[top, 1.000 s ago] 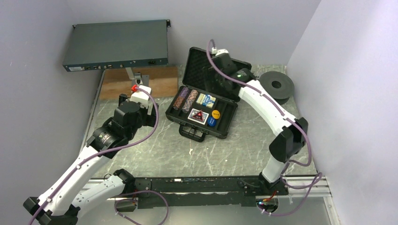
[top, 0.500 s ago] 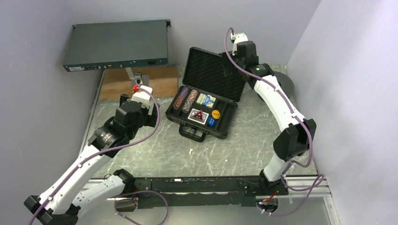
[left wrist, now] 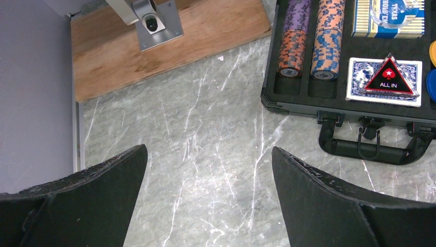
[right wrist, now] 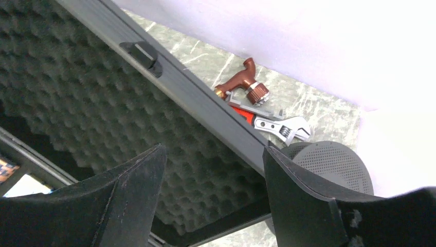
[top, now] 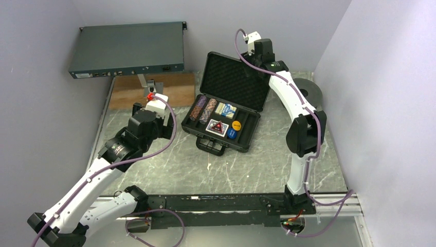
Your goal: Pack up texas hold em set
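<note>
The black briefcase lies open at mid-table, its foam-lined lid standing up. In its base are two chip rolls, a blue card deck, a deck under the red-triangle button, and the orange and blue buttons. My left gripper hangs open and empty over bare table left of the case; its view shows the rolls, the triangle and the handle. My right gripper is open at the lid's top right edge; the lid's foam and rim lie between its fingers.
A grey rack unit stands at the back left above a wooden board with a metal stand. A dark round spool sits right of the case. A wrench and a brown tool lie behind the lid.
My right arm has swung back at about the same height to the lid's top right edge. The left arm has barely moved. The case contents are unchanged.
</note>
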You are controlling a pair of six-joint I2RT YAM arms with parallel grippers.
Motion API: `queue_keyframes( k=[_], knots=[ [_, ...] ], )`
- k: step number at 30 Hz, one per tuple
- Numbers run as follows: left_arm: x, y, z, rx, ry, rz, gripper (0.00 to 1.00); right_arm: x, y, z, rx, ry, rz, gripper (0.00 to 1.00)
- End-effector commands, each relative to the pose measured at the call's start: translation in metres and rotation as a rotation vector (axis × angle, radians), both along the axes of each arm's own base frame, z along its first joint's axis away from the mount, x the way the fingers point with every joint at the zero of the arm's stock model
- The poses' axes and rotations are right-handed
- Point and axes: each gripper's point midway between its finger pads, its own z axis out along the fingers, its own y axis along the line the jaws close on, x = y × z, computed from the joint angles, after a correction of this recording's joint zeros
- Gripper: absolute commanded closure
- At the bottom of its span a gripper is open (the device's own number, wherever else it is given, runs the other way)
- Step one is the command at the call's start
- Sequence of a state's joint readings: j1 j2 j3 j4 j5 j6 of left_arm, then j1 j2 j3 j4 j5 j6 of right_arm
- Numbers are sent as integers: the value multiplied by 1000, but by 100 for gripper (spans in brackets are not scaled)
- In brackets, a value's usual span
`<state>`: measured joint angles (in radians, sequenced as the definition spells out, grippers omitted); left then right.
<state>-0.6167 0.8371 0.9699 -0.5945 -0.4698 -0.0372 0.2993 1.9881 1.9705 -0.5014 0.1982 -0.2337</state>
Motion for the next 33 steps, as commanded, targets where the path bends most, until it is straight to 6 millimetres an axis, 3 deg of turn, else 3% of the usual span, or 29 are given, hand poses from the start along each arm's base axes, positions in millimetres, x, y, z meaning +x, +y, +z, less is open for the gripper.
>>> queue_keyframes(
  k=[1, 8, 15, 19, 33],
  knots=[
    [5, 2, 6, 1, -32, 17, 3, 17, -10, 36, -11, -107, -20, 29],
    [6, 1, 4, 7, -21, 16, 3, 26, -10, 19, -8, -86, -38, 39],
    [6, 2, 5, 9, -25, 22, 3, 26, -11, 12, -10, -77, -43, 42],
    [6, 2, 4, 10, -23, 22, 3, 26, -12, 2, -16, -61, -51, 51],
    [5, 3, 5, 9, -26, 23, 3, 28, -13, -17, -32, -25, -54, 51]
  ],
)
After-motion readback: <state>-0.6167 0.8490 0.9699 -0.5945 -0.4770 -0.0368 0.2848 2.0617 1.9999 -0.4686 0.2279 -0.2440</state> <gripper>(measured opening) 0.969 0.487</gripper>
